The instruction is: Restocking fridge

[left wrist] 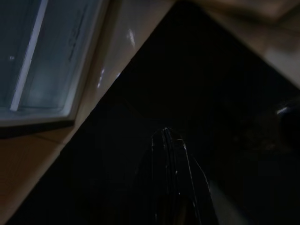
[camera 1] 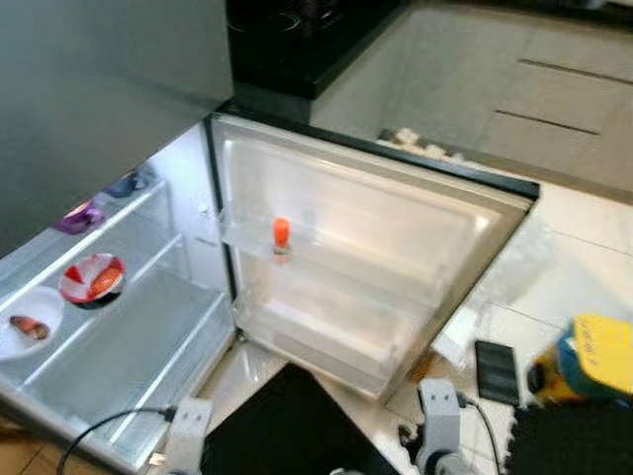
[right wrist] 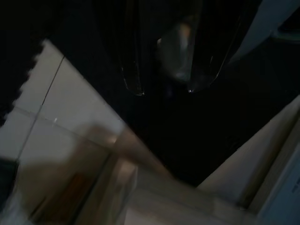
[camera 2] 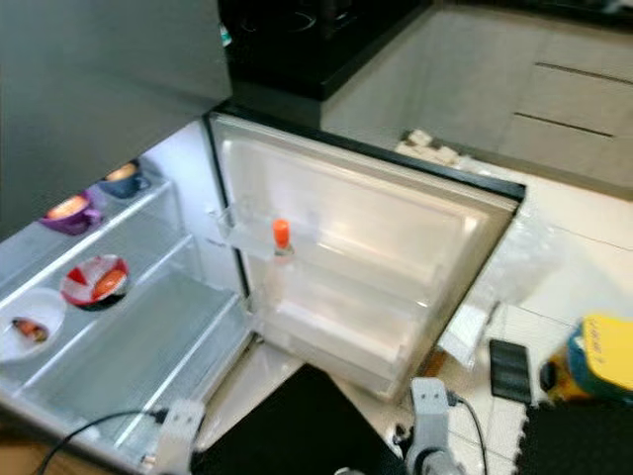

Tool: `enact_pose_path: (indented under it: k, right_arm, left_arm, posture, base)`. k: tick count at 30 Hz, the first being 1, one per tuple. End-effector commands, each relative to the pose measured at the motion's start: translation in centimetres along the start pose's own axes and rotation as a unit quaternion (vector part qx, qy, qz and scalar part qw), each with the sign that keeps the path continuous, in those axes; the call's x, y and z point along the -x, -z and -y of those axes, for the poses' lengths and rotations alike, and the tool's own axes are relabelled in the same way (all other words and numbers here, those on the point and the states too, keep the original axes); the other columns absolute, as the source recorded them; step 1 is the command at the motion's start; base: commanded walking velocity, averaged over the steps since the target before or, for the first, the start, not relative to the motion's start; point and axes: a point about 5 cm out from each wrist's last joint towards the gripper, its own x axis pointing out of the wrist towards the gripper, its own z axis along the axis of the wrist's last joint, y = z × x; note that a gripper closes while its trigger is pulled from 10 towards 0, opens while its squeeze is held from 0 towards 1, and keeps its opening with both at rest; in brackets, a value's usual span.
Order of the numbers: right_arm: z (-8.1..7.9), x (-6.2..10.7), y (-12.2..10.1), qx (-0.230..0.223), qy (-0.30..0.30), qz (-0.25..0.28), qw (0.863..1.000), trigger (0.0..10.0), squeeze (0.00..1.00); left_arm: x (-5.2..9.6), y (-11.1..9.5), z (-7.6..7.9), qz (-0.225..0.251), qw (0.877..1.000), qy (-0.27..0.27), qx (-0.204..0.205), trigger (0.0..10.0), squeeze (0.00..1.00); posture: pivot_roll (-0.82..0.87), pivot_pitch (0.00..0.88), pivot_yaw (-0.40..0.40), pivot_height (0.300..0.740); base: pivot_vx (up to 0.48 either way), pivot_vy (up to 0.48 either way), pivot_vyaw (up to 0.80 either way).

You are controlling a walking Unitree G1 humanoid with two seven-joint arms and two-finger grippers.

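The fridge stands open before me, its white door (camera 1: 396, 223) swung out to the right. A small bottle with an orange cap (camera 1: 281, 237) stands upright in the door's upper rack. On the glass shelves at the left sit a red-and-white bowl (camera 1: 92, 280), a white bowl (camera 1: 28, 327), a purple bowl (camera 1: 79, 216) and a blue one (camera 1: 127, 184). Both arms hang low at the bottom edge. My left gripper (left wrist: 166, 133) is shut over a black mat. My right gripper (right wrist: 165, 91) is open, with a dim blurred shape between its fingers.
A black mat (camera 1: 287, 416) lies on the floor below the door. On the white tiles to the right are a flat black item (camera 1: 496, 371), a yellow-and-blue object (camera 1: 593, 361) and a black foam mat (camera 1: 574, 440). A black counter (camera 1: 297, 40) and grey cabinets lie behind.
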Motion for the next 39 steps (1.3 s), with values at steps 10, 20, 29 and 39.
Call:
enact_pose_path:
  k: [10, 20, 29, 39]
  right_arm:
    - [2.0, 0.5, 0.4, -0.023, 0.04, 0.002, 0.999, 10.0, 0.0]
    - [5.1, 0.1, -5.4, -0.059, 0.08, 0.107, 0.989, 10.0, 0.0]
    - [8.0, 0.7, -17.9, -0.042, 0.073, 0.263, 0.961, 10.0, 0.0]
    - [6.1, 1.6, -24.9, 0.01, 0.006, 0.33, 0.944, 10.0, 0.0]
  left_arm:
    - [0.3, 0.3, -0.4, -0.002, 1.0, 0.004, -0.003, 10.0, 0.0]
    - [-0.5, -1.8, 0.8, 0.053, 0.998, 0.011, 0.011, 10.0, 0.0]
    - [-1.0, -7.8, -1.8, 0.16, 0.987, -0.001, 0.005, 10.0, 0.0]
    - [-0.9, -11.3, -0.4, 0.253, 0.967, 0.012, -0.037, 10.0, 0.0]
  posture:
    - [-0.17, 0.087, 0.039, 0.725]
    - [-0.17, 0.093, 0.033, 0.725]
    - [-0.15, 0.118, 0.02, 0.725]
    - [-0.14, 0.124, 0.011, 0.725]
  base:
    - [0.0, 0.0, -0.8]
    - [0.0, 0.0, -0.54]
    - [0.0, 0.0, 0.0]
    - [0.0, 0.0, 0.0]
